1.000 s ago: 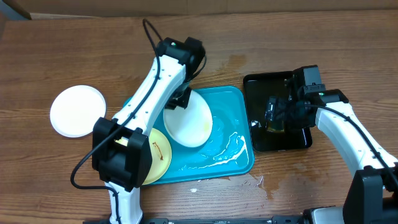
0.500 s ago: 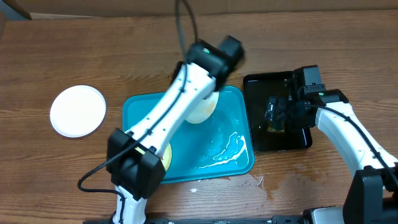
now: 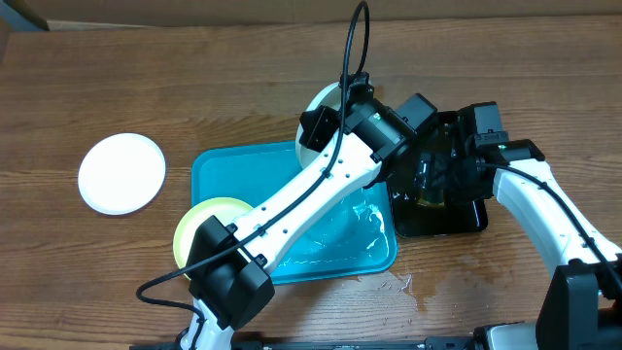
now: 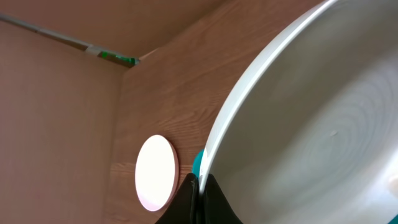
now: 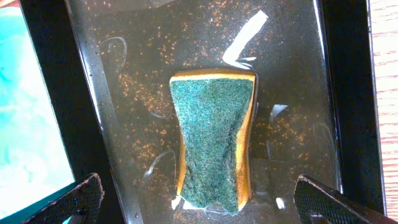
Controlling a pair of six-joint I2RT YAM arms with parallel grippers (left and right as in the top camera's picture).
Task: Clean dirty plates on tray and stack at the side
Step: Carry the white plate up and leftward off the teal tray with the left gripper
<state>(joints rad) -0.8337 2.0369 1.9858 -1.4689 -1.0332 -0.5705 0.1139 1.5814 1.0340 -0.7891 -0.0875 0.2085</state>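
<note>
— What is seen at the far left?

— A white plate (image 3: 121,173) is set on the bare wood, well apart from the tray (image 3: 222,173). No smear is seen on it, so it is judged to be the start of the stack at the side.

— And on the tray?

— A yellow-green plate (image 3: 206,226) is left in the near-left corner, partly hidden by the left arm (whether a smear is carried cannot be told). Soapy water is pooled toward the right end.

— Where is the plate being worked on?

— A second white plate (image 3: 319,105) is raised and tilted over the tray's far edge, toward the right, near the black tray (image 3: 442,224). Its rim is pinched by the left gripper (image 4: 198,198), the jaws clenched on the very edge so that the face is left free for wiping.

— Why is it carried that way?

— It is judged to be presented toward the sponge (image 5: 214,140), which is laid green side up in the wet black tray.

— And the right side?

— The right gripper (image 5: 199,200) is poised over the sponge, jaws spread wide on either side of it, and nothing is grasped. The raised plate is expected to be lowered over the blue tray next, though that is only a judgement.
</note>
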